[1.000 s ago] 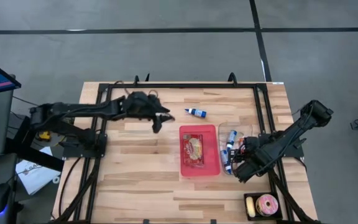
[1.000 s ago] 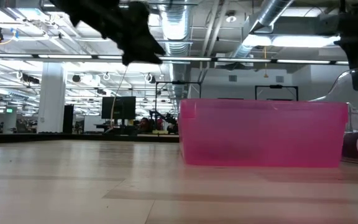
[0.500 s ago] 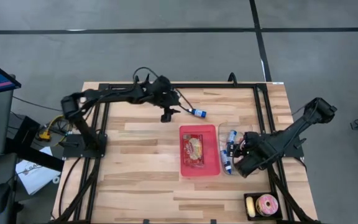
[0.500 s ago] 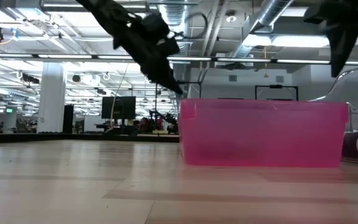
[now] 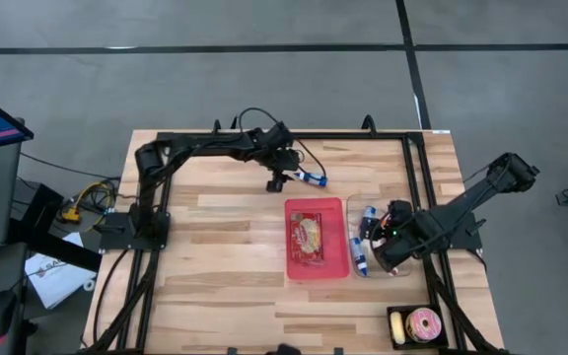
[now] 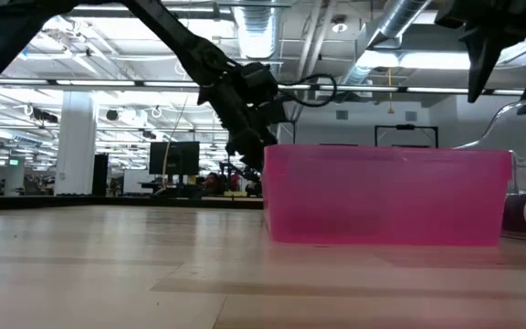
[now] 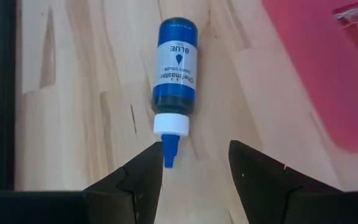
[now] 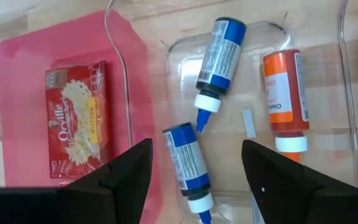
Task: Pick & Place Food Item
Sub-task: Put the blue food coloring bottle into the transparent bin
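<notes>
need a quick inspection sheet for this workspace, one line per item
surface: wooden table, black frame rails around it
job's things: blue bottle lying loose on the wood; pink bin holding a popcorn packet; clear tray with two blue bottles and an orange bottle
clutter: small tray with a round item at the table corner
grippers: left end effector open at the loose bottle's tip; right end effector open over the clear tray
cables: black cable looping along the left arm
surroundings: grey floor, large hall behind

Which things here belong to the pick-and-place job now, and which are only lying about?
Job:
- lone blue food-colouring bottle lying on the wood
- open left gripper in front of its nozzle
- clear plastic tray holding similar bottles

Lying about:
- pink plastic bin
- red popcorn packet
- black tub with pink roll
</notes>
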`<action>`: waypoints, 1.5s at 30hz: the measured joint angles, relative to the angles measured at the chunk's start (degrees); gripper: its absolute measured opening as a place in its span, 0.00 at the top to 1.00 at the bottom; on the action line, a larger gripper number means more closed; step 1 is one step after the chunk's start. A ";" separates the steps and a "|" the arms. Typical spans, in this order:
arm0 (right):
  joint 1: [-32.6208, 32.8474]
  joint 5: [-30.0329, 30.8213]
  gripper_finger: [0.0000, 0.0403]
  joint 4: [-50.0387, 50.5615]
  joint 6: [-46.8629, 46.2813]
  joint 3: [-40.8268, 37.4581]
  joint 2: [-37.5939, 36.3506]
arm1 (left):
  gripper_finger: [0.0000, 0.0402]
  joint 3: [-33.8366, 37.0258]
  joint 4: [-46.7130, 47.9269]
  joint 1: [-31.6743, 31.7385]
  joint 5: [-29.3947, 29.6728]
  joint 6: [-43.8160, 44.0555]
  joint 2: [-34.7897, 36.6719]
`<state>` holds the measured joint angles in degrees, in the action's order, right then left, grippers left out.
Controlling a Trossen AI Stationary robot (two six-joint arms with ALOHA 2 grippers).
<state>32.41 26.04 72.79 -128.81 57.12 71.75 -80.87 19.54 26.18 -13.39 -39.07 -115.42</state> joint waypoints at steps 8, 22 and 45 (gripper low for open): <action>-0.86 1.09 0.41 -1.08 -0.04 0.00 -0.02 | 0.56 -3.37 0.15 0.17 0.01 -2.51 -3.69; -1.08 1.30 0.41 -2.58 -0.07 0.00 -0.02 | 0.56 -5.69 2.15 -0.66 0.39 -0.84 -5.14; -54.18 -23.00 0.44 -29.02 95.82 4.83 0.54 | 0.56 18.83 -7.19 -11.66 -1.38 43.25 51.41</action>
<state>-21.77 3.05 43.77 -33.00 61.95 72.28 -62.04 12.35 14.52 -14.77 4.18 -64.01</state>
